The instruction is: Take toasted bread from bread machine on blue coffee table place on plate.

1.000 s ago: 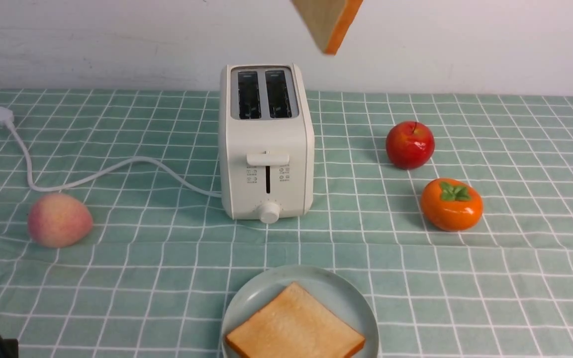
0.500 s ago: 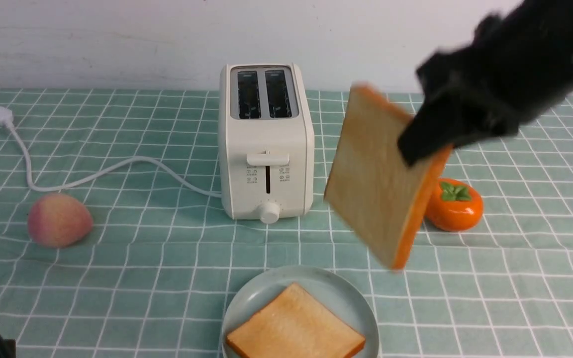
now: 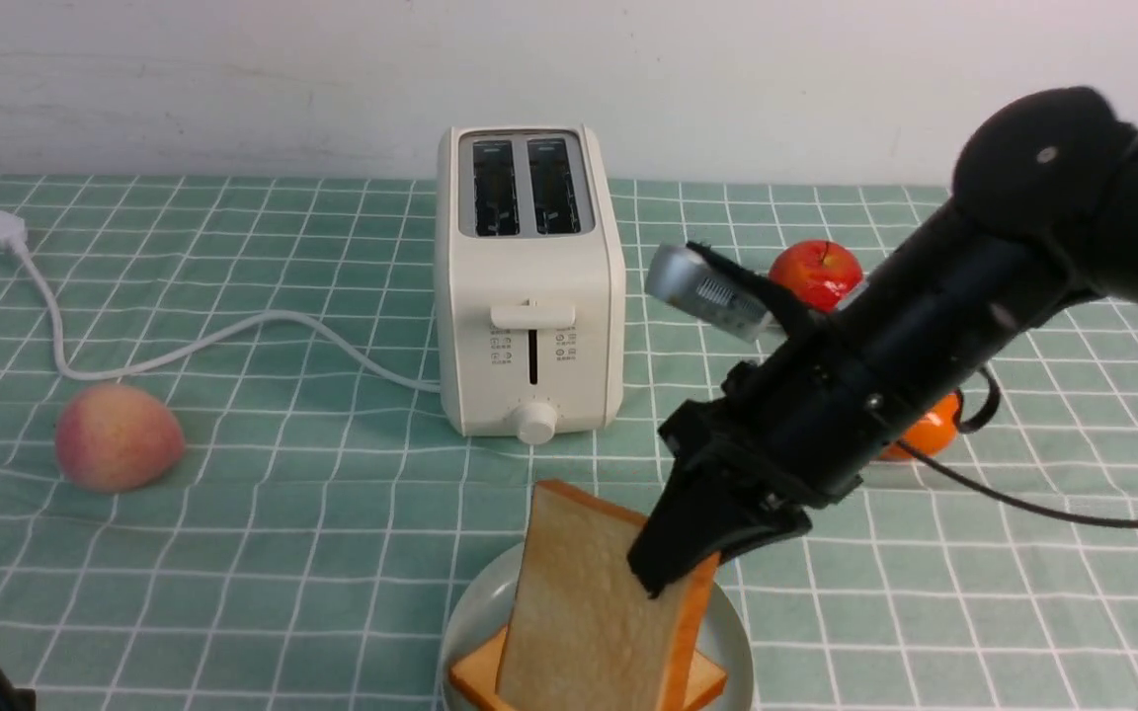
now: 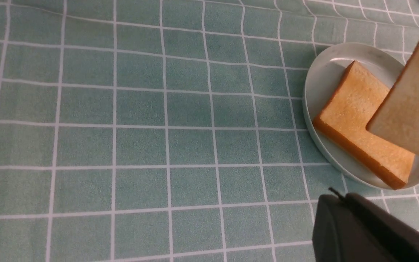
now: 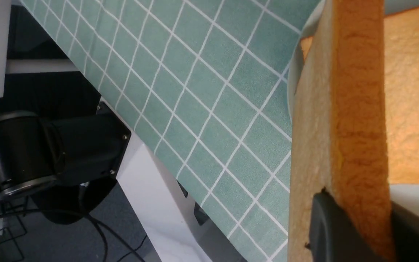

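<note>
Bringing second slice in: right gripper (image 3: 678,573) now has the held slice (image 3: 589,602) down over the plate (image 3: 732,632), where half a second ago it hung up and to the right of there, blurred, and a second ago only its corner showed high in frame. Plate is the landmark: toaster (image 3: 529,286) stands beyond it, slots empty; peach (image 3: 120,437) beyond and to its left; apple (image 3: 816,272) and persimmon (image 3: 928,430) beyond and to its right. First slice (image 4: 364,123) lies flat on the plate, same spot as in both earlier frames. Reads as the last placing step, nearly done; what's left is probably lowering, tipping flat, letting go. Risk: held slice is tilted, could slide off the lower one or shove it.

Right jaws pinched on the held slice by its crusted edge. Left gripper (image 4: 340,207) closed, nothing seen in it, well off to the plate's left.

Hard to make out: near side of plate cut off in front view, as is the held slice's lower end. First slice mostly covered there. Contact between the two slices: can't tell. Persimmon and apple partly behind the right arm (image 3: 885,365). Right fingertips blurry in their own wrist view.
</note>
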You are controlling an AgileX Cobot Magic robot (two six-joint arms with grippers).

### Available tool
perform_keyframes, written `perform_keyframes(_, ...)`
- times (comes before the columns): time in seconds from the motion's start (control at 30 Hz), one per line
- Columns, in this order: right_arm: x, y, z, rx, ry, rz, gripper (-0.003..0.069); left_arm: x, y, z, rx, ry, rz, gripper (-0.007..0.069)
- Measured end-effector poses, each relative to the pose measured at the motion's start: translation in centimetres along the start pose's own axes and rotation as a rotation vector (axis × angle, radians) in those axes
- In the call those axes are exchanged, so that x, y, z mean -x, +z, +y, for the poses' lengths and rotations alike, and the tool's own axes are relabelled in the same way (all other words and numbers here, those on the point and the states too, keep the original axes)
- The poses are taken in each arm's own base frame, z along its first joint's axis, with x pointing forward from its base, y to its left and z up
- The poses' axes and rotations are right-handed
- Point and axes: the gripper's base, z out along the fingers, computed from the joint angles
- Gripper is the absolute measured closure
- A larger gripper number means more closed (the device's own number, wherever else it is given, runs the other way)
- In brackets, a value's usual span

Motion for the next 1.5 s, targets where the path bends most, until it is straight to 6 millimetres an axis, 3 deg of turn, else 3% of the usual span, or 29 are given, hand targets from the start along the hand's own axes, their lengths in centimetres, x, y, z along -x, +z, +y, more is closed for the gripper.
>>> perform_keyframes(0.2,0.4,1.6,-1.4,-0.006,0.037,0.039,0.045,-0.2,0.0,0.1,0.007,-0.001,0.015,0.0638)
perform_keyframes(0.33,1.2,0.8,-1.2,-0.066,-0.008,0.027,0.0285,-0.3,0.0,0.1,0.01,-0.002,0.029,0.0638)
perform_keyframes(0.4,1.6,0.2,-0.9,-0.097,-0.032,0.015,0.0247,-0.3,0.0,0.1,0.01,-0.001,0.029,0.0638)
perform_keyframes(0.53,2.3,-3.1,0.7,-0.255,-0.075,-0.06,0.016,-0.3,0.0,0.1,0.014,0.021,0.035,0.0638)
perform_keyframes(0.67,0.9,-7.8,3.4,-0.416,-0.12,-0.167,0.0186,-0.4,0.0,0.2,0.021,0.024,0.047,0.0638)
perform_keyframes(0.77,-1.8,-12.1,6.2,-0.531,-0.164,-0.281,0.0265,-0.5,0.0,0.2,0.023,0.027,0.05,0.0638)
perform_keyframes(0.87,-5.8,-16.5,9.5,-0.6,-0.194,-0.432,0.0403,-0.5,0.1,0.2,0.024,0.027,0.05,0.0638)
perform_keyframes(1.0,-12.0,-21.2,13.3,-0.638,-0.234,-0.636,0.0588,-0.8,0.6,0.4,0.023,0.029,0.051,0.0638)
perform_keyframes(1.03,-12.4,-21.4,13.5,-0.638,-0.234,-0.648,0.0597,-0.8,0.6,0.4,0.021,0.029,0.049,0.0638)
perform_keyframes(1.07,-16.0,-22.9,14.7,-0.649,-0.258,-0.743,0.0659,-0.9,0.9,0.4,0.014,0.03,0.04,0.0638)
perform_keyframes(1.13,-19.8,-23.8,15.4,-0.648,-0.296,-0.867,0.0676,-1.0,1.2,0.4,0.0,0.03,0.023,0.0638)
perform_keyframes(1.23,-24.4,-23.7,15.1,-0.634,-0.371,-1.058,0.0677,-1.0,1.5,0.3,-0.022,0.027,-0.003,0.0638)
perform_keyframes(1.33,-28.6,-21.5,12.8,-0.618,-0.449,-1.248,0.0675,-0.7,1.6,0.1,-0.047,0.026,-0.036,0.0638)
perform_keyframes(1.5,-30.2,-16.8,8.2,-0.604,-0.48,-1.326,0.0669,-0.3,1.6,-0.2,-0.082,0.026,-0.088,0.0638)
